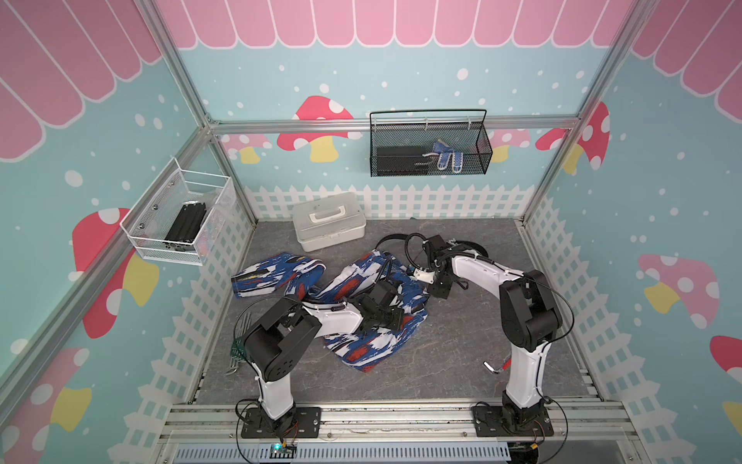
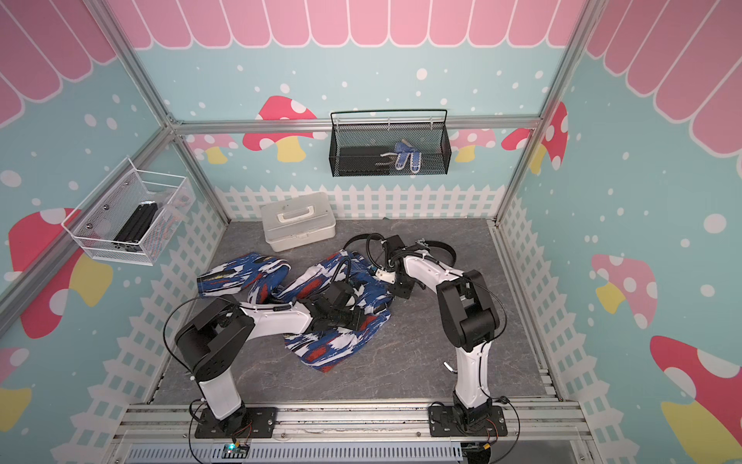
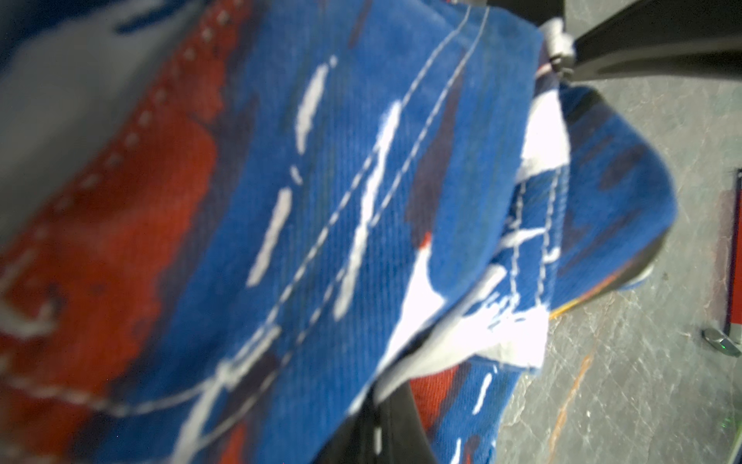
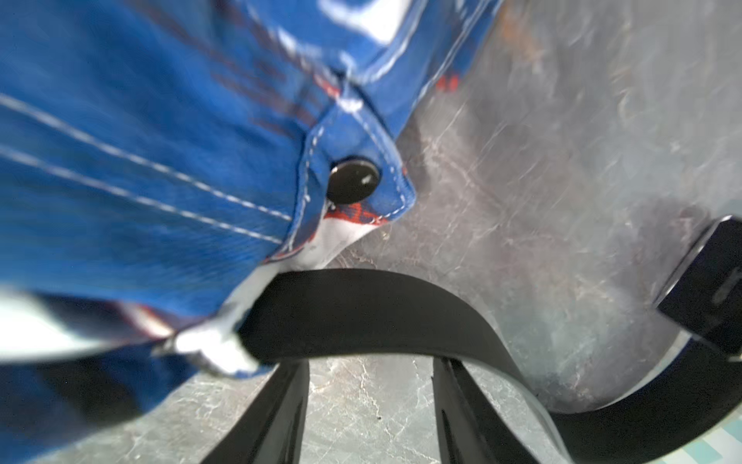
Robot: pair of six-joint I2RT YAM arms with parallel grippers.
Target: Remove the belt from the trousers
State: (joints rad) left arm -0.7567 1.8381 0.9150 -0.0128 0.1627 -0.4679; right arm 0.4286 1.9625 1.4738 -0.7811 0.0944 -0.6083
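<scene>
The trousers (image 1: 361, 345), blue, white and red-orange cloth, lie crumpled mid-table in both top views (image 2: 333, 341). My left gripper (image 1: 385, 319) rests on their middle; in the left wrist view its dark fingers (image 3: 385, 434) are shut together with a fold of the trousers (image 3: 361, 201) pinched at their tips. The belt (image 1: 471, 247), a glossy black strap, loops on the table behind the waistband. In the right wrist view the belt (image 4: 361, 313) arches across the tips of my right gripper (image 4: 371, 361), which stands open with bare table between its fingers, beside the waistband button (image 4: 352, 180).
A white lidded box (image 1: 329, 227) stands at the back. On the back wall hangs a black mesh basket (image 1: 429, 160) holding gloves (image 1: 447, 156); a white wire basket (image 1: 180, 225) hangs on the left wall. Metal keys (image 1: 241, 353) lie front left, a red-handled tool (image 1: 498, 367) by the right arm.
</scene>
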